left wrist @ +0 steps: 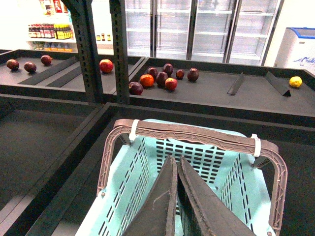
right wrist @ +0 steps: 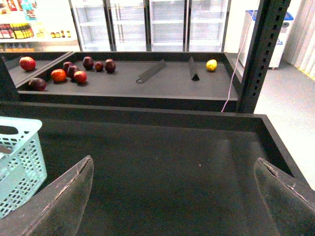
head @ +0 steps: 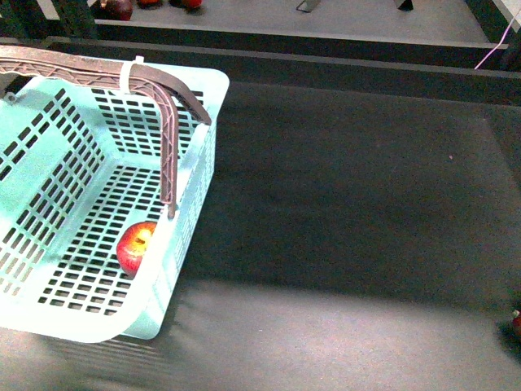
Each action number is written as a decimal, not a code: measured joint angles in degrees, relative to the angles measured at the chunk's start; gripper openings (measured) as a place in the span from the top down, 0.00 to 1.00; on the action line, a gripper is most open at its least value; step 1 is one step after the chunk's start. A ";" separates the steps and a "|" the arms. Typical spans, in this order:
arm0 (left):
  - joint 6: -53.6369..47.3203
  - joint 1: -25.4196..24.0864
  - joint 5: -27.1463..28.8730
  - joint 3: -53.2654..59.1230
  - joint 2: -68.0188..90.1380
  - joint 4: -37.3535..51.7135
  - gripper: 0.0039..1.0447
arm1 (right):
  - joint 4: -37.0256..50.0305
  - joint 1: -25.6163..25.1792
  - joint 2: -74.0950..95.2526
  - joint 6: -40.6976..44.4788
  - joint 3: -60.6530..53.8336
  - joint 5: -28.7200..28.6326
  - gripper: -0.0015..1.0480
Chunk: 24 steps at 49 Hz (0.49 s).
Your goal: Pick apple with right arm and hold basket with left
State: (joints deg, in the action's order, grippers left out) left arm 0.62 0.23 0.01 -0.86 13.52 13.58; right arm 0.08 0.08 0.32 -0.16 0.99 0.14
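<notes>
- One apple (head: 136, 247), glossy red with a yellow patch at its stem, lay on the slotted floor of the basket (head: 191, 216), against the wall nearest the open middle of the worktop (head: 350, 212).
- The pale aqua basket sat at the left of the front view on the dark worktop, its brownish lattice handle (head: 168, 138) raised across the top, with a white tie (head: 130, 72) around it.
- From the left wrist view, the left tool (left wrist: 177, 196) hung over the basket's open interior with its two dark fingers pressed together and nothing between them; the handle (left wrist: 192, 133) crossed just beyond its tips.
- From the right wrist view, the right tool (right wrist: 172, 196) had its fingers (right wrist: 66, 196) spread wide apart over bare worktop, holding nothing, with a corner of the basket (right wrist: 19, 162) off to one side.
- Beyond, a further shelf carried a cluster of dark red fruit (left wrist: 162, 78) and a yellow fruit (right wrist: 211, 64).
</notes>
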 joint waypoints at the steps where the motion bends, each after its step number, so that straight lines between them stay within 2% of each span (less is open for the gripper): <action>1: 0.00 0.00 0.00 0.00 -0.31 -0.33 0.97 | 0.00 0.00 0.00 0.00 0.00 0.00 0.08; 13: -0.02 -0.02 0.00 0.00 -3.63 -3.69 0.97 | 0.00 0.00 0.00 0.00 0.00 -0.02 0.08; 17: 0.00 -0.02 -0.02 -0.02 -9.35 -11.45 0.97 | 0.00 0.00 0.00 0.00 0.00 0.00 0.08; 24: 0.00 -0.02 0.00 -0.02 -12.98 -13.35 0.97 | 0.00 0.00 -0.02 0.00 0.00 -0.02 0.08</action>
State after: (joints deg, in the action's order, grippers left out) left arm 0.62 0.21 0.01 -0.89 0.54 0.23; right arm 0.08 0.08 0.30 -0.16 0.99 0.12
